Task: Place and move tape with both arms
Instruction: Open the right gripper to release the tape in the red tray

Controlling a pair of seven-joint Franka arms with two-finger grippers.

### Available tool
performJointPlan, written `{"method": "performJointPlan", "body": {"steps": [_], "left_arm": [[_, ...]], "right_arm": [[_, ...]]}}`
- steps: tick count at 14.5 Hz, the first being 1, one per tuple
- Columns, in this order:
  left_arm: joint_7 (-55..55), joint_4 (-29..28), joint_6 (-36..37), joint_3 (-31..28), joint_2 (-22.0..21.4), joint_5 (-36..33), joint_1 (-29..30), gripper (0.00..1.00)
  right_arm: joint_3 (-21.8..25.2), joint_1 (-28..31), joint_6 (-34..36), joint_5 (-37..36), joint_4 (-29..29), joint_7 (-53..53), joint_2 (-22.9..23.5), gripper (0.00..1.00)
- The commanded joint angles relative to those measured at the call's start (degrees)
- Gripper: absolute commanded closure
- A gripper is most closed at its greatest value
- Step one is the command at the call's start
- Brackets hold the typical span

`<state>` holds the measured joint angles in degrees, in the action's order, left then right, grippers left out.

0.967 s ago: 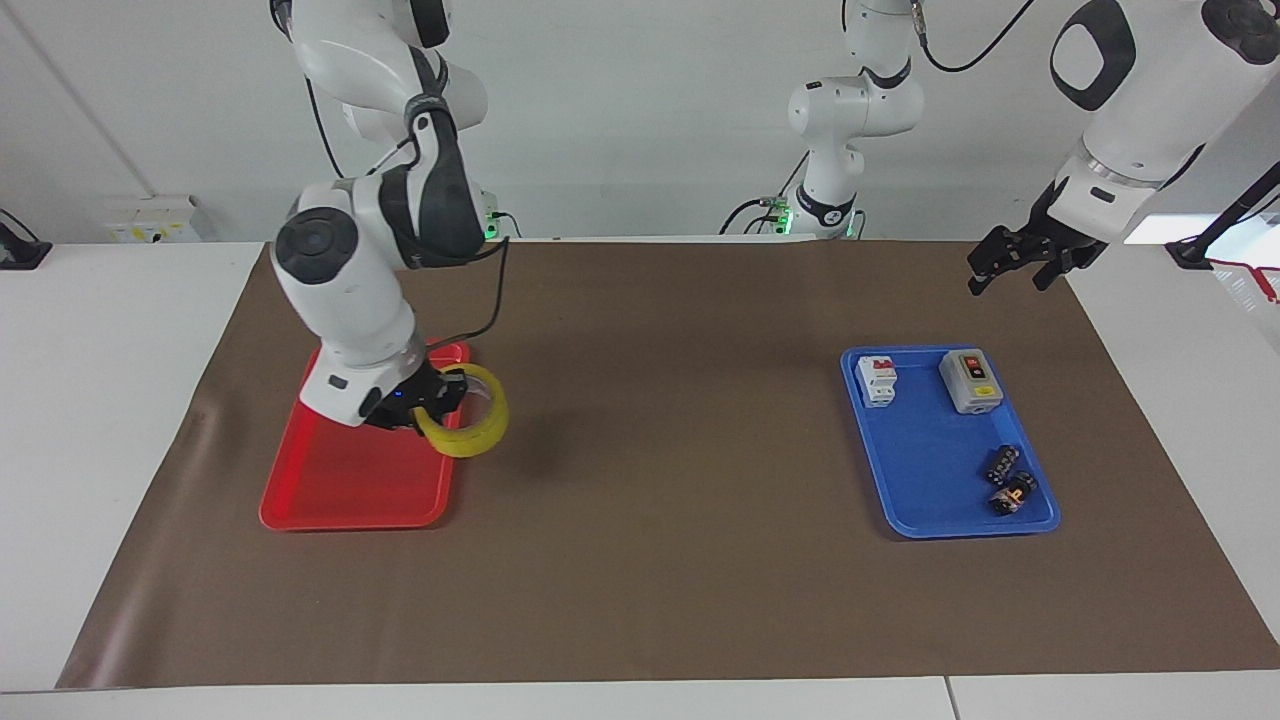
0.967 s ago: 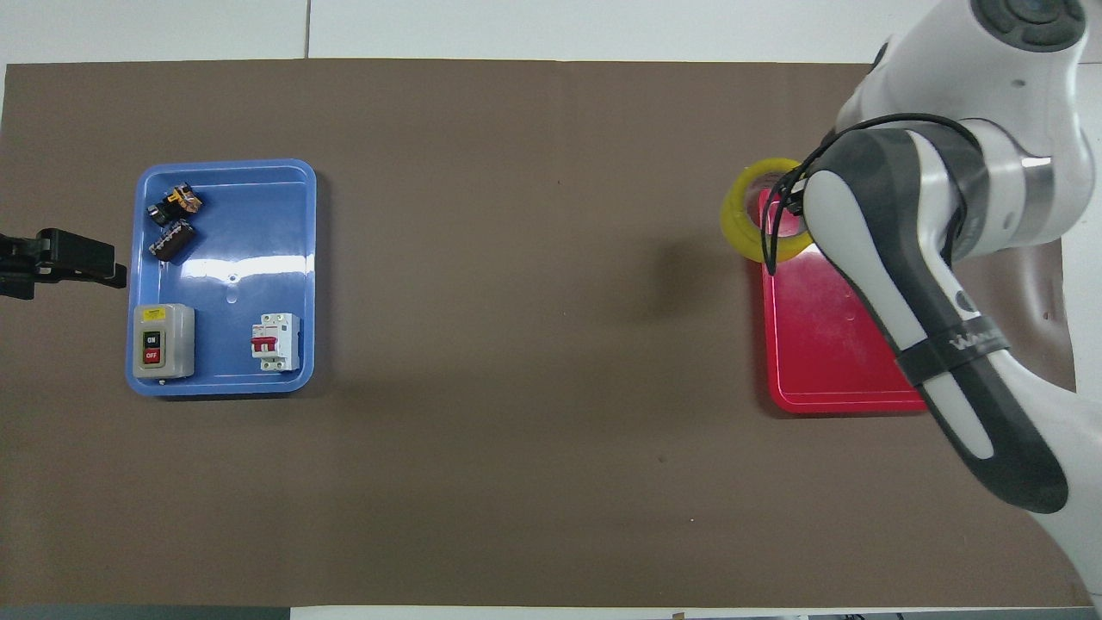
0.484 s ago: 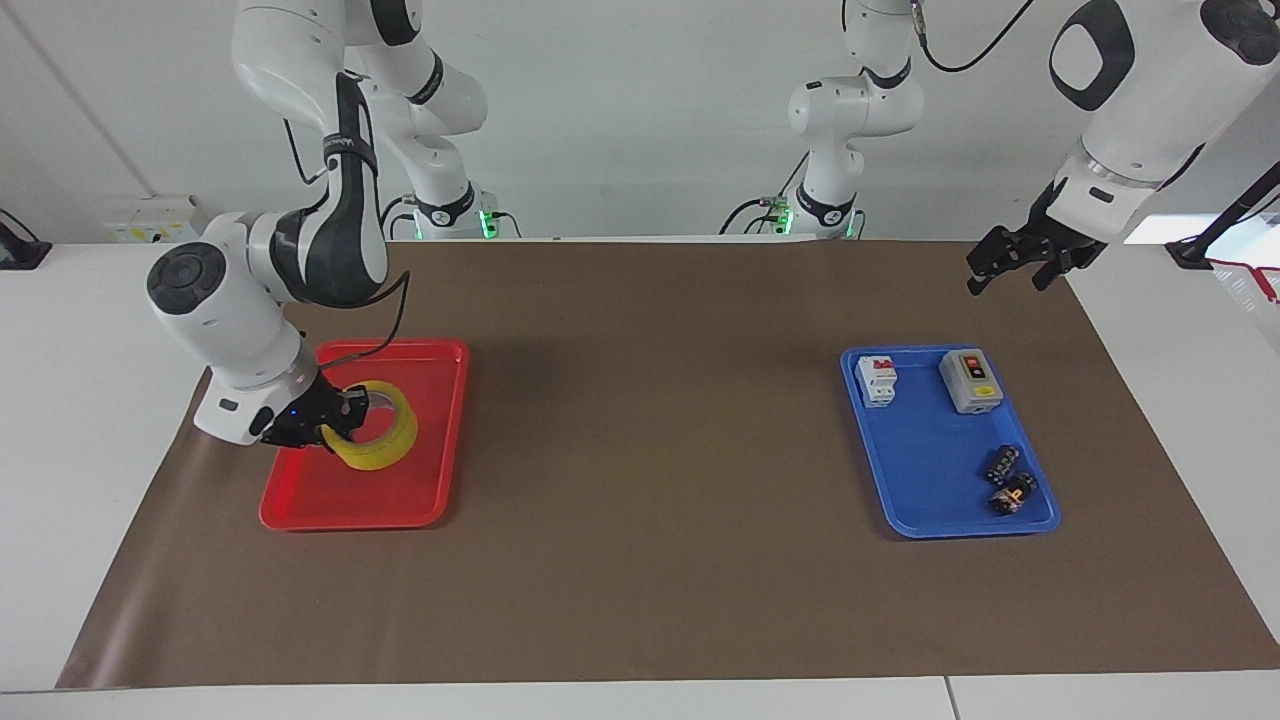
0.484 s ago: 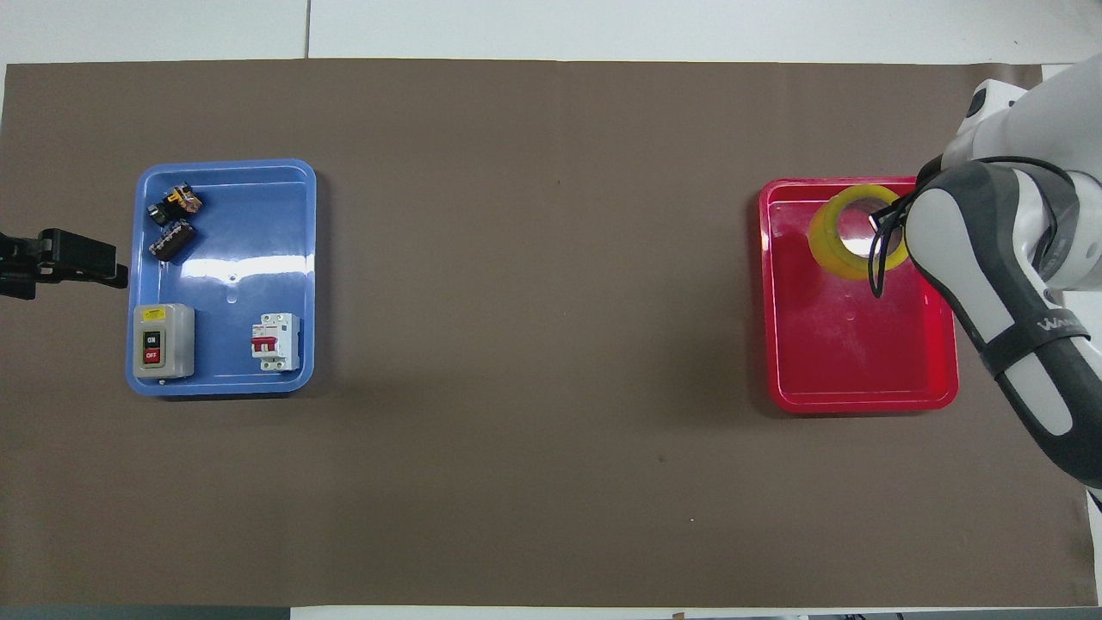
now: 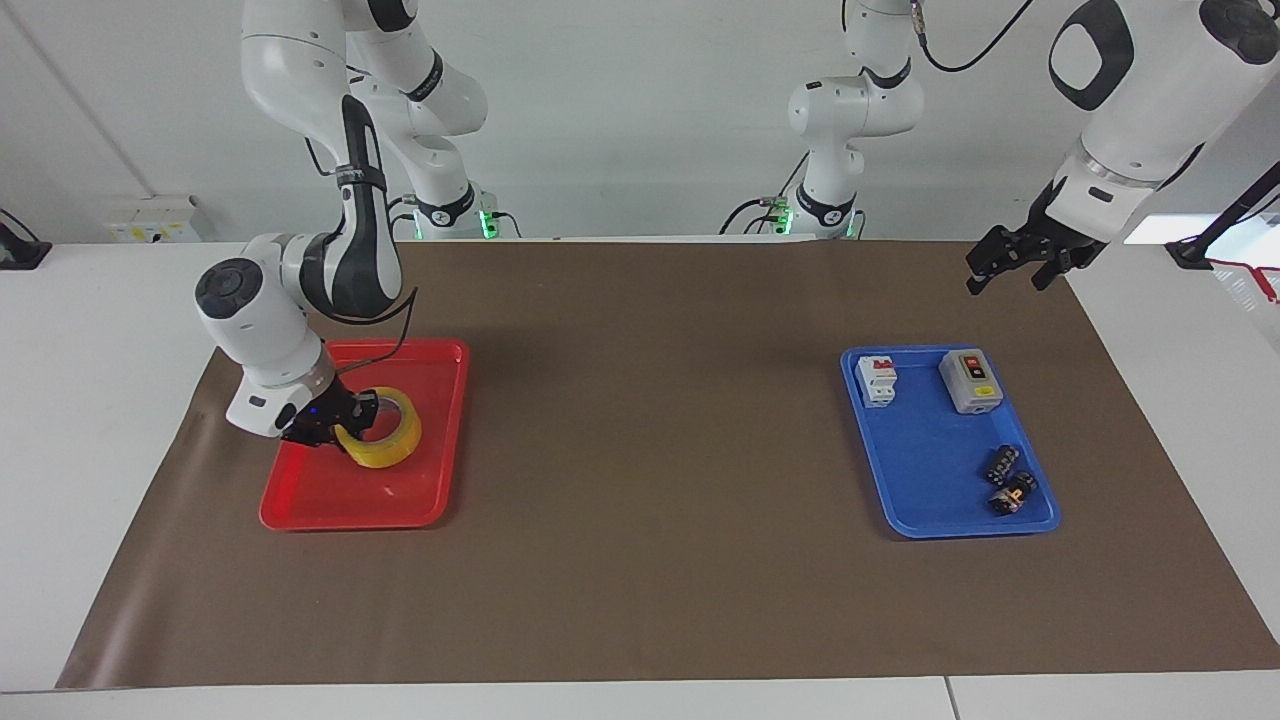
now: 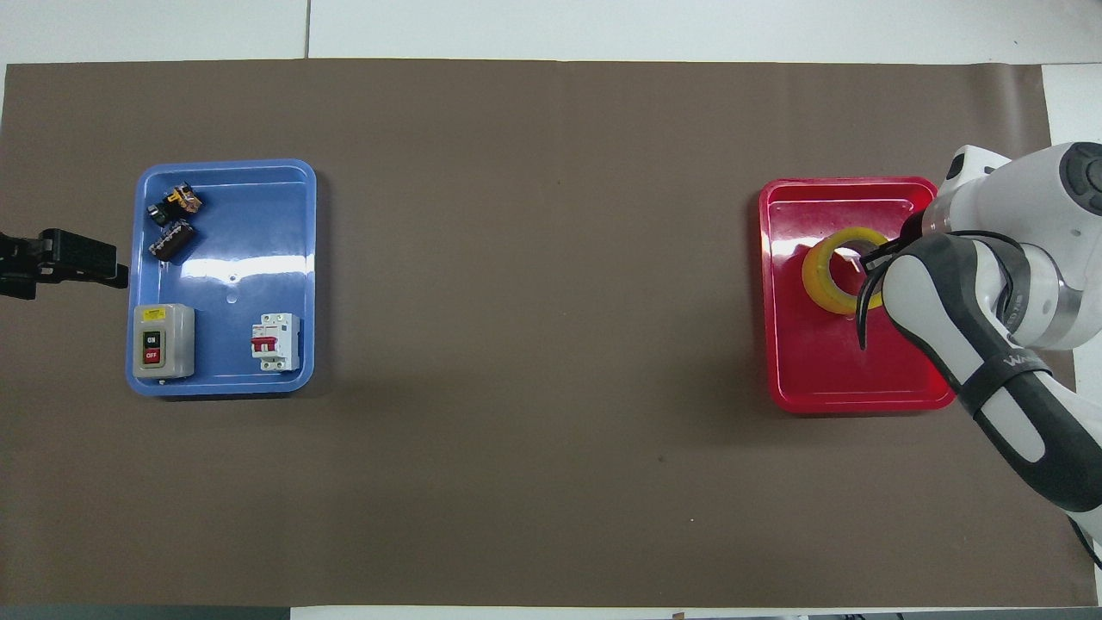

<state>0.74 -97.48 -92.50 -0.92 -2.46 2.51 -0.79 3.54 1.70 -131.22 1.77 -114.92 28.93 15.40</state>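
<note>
The tape (image 5: 392,451), a translucent yellow roll, is low in the red tray (image 5: 340,500), toward the right arm's end of the table. My right gripper (image 5: 345,420) is shut on the roll's wall, with one finger inside the ring. In the overhead view the tape (image 6: 814,280) sits in the middle of the red tray (image 6: 826,370), partly under the right gripper (image 6: 869,258). I cannot tell whether the roll touches the tray floor. My left gripper (image 5: 1010,262) waits open and empty in the air at the left arm's end; it also shows in the overhead view (image 6: 77,258).
A blue tray (image 5: 920,480) toward the left arm's end holds a grey switch box (image 5: 970,381), a white circuit breaker (image 5: 877,381) and two small dark parts (image 5: 1008,480). Brown paper covers the table. Two smaller white arms stand at the robots' edge.
My right arm has carried the tape from over the tray's corner nearest the table's middle to over the tray, then lowered it into the tray. The left arm has not moved.
</note>
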Motion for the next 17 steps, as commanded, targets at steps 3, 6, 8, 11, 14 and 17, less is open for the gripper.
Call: {"method": "performJointPlan", "body": {"steps": [3,6,8,11,14,17], "left_arm": [[-0.3,-1.6,-0.1,0.2,-1.7,-1.5,-0.2,0.00],[-0.3,-1.6,-0.1,0.2,-1.7,-1.5,-0.2,0.00],[-0.3,-1.5,-0.1,0.2,-1.7,-1.5,-0.2,0.00],[-0.3,-1.5,-0.1,0.2,-1.7,-1.5,-0.2,0.00],[-0.3,-1.5,-0.1,0.2,-1.7,-1.5,-0.2,0.00],[-0.3,-1.4,-0.2,0.2,-1.6,-1.5,-0.2,0.00]], "right_arm": [[-0.8,1.6,-2.2,-0.4,-3.3,1.5,-1.7,1.00],[-0.8,1.6,-3.6,-0.4,-4.0,1.0,-1.3,0.34],[-0.8,1.7,-3.6,-0.4,-4.2,0.3,-1.3,0.00],[-0.8,1.3,-2.8,-0.4,-2.9,-5.0,-3.6,0.00],[-0.6,0.8,1.1,-0.4,1.4,-8.7,-5.8,0.00],[-1.3,0.6,7.3,-3.3,5.6,-18.3,-8.4,0.00]]}}
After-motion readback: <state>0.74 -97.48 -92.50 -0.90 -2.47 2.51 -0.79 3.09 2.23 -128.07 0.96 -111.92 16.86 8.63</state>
